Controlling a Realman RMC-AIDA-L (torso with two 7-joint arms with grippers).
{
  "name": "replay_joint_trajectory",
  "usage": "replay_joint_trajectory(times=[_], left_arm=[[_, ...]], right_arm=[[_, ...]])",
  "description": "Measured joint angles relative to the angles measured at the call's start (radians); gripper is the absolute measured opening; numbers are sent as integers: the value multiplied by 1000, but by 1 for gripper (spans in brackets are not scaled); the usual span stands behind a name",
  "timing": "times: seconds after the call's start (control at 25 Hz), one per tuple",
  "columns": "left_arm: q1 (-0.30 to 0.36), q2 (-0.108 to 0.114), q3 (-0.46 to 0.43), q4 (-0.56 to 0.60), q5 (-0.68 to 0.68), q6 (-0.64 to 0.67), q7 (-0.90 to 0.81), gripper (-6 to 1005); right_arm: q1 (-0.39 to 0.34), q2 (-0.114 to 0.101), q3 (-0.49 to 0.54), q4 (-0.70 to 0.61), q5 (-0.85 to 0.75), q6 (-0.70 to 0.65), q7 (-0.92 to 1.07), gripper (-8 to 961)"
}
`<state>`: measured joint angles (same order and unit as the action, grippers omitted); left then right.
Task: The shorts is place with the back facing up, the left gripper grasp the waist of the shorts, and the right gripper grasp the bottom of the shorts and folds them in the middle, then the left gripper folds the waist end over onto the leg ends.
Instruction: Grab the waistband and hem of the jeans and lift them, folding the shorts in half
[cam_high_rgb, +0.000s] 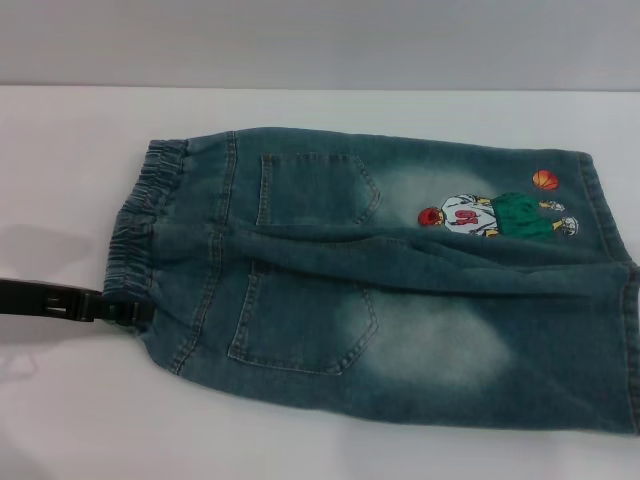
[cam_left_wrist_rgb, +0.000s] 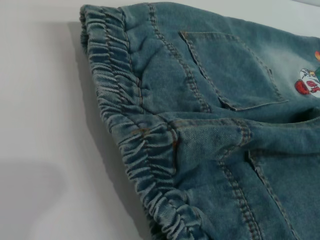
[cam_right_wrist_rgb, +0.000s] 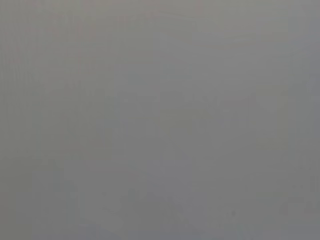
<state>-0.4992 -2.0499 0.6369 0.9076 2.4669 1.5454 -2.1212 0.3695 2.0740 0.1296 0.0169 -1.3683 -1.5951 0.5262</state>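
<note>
You had the shorts (cam_high_rgb: 400, 290) spread flat on the white tabletop (cam_high_rgb: 70, 400), back side up, with both patch pockets showing. The waist (cam_high_rgb: 140, 225), the puckered elastic band, lay toward your robot's left, and the bottom (cam_high_rgb: 625, 330), the two straight hems, ran off toward the right edge of the head view. The cartoon basketball player print (cam_high_rgb: 495, 215) with its orange ball sat on the farther leg, near that hem. The garment was not yet folded; a soft crease ran between the two legs.

Your left pincer (cam_high_rgb: 125, 312) reached in low from the left side and met the nearer corner of the waist, its black tip touching the gathered denim. You could not tell from these views whether its fingers were apart or closed on the band. The left wrist view looked closely along the ruffled waist (cam_left_wrist_rgb: 145, 145) and the upper pocket (cam_left_wrist_rgb: 230, 70).

Your right pincer was nowhere in sight; its wrist view showed only plain grey.
</note>
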Motion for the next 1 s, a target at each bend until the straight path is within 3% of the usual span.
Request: replay_joint_trajectory(times=[0.32,0.52,0.6,0.88,1.0], left_arm=[[-1,2,4,0,0,-3,-17,735],[-5,24,7,-31,5,0,-23,491],[-7,29,15,-45,15,4,-23,444],[-7,24,18,-43,32,5,-13,280],[-7,24,19,-41,32,8,-13,141]], right_arm=[[-1,0,12,-2,0,1,0,689],[-3,0,25,-2,0,1,0,688],[-3,0,27,-2,0,1,0,688],[-2,0,28,-2,0,3,6,688],[0,-2,25,-22,0,7,82,688]])
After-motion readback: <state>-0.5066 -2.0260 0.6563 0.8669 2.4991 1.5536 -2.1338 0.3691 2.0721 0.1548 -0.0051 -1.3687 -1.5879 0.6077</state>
